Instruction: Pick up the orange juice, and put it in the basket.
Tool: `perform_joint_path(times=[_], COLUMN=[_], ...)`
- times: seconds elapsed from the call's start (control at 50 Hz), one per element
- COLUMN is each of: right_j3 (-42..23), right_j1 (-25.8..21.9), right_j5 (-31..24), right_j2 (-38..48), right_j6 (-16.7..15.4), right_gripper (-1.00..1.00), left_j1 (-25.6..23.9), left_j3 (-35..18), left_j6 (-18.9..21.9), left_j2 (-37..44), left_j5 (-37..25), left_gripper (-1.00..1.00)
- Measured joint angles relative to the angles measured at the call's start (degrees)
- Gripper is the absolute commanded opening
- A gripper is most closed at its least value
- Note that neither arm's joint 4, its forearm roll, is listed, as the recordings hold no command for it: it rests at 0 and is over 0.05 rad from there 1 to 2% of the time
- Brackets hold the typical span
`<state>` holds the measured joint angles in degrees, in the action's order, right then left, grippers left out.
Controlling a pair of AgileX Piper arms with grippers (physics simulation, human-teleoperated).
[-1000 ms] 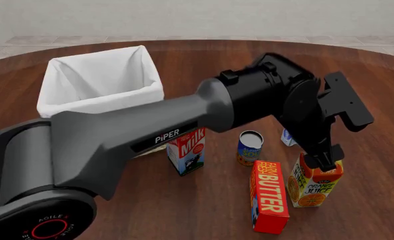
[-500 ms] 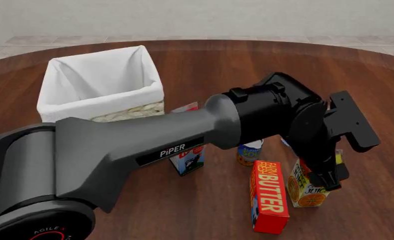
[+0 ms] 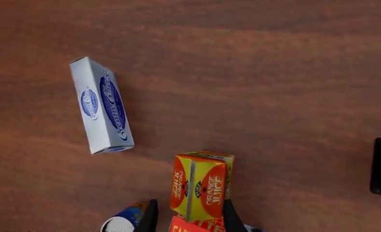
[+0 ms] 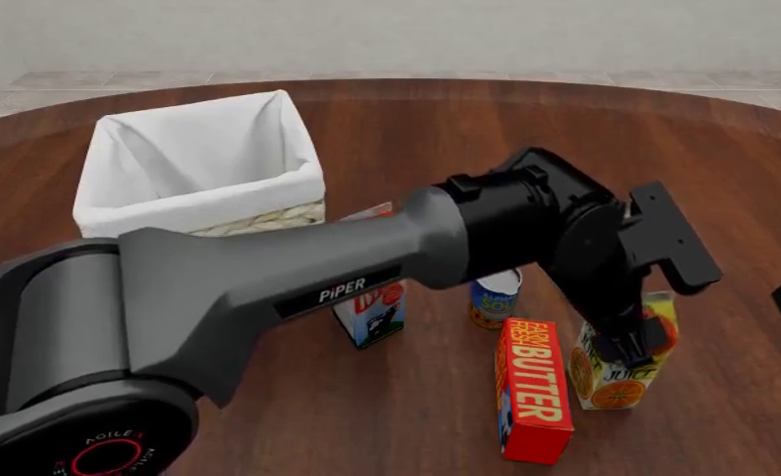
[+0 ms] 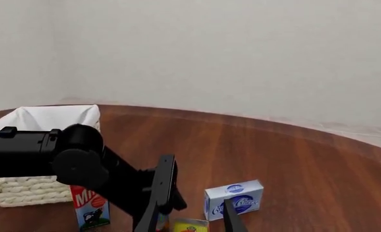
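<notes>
Front view shows the left gripper (image 4: 624, 349) has dropped around the orange juice (image 4: 620, 359). Its jaws straddle the carton, seemingly not yet clamped. Lift toward the basket (image 4: 205, 169) comes next.

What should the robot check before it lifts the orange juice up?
1. Left gripper is around the orange juice, jaws on either side: ok.
2. Jaws squeezing tight enough: cannot tell.
3. Carton standing upright on the table: ok.
4. Butter box is very close beside the carton, so it might get bumped: not ok.
5. Basket is open on top and nothing is seen inside: ok.
6. Right gripper is out of the way: ok.
</notes>
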<state>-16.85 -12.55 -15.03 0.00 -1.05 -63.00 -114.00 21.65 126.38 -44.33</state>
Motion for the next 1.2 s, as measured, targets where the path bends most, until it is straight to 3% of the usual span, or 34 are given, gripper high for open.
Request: perform_joint_path(times=[0.6, 1.2], right_j3=[1.4, 2.97], right_j1=[-0.76, -1.23], right_j5=[0.77, 1.61], right_j2=[0.0, 0.0], right_j6=[0.14, 0.21], right_gripper=[1.0, 1.0], left_j1=[-0.05, -1.49], left_j3=[1.04, 4.99], left_j6=[-1.02, -4.54], left_j2=[0.4, 0.66], left_j5=[1.09, 3.48], left_gripper=[1.0, 1.0])
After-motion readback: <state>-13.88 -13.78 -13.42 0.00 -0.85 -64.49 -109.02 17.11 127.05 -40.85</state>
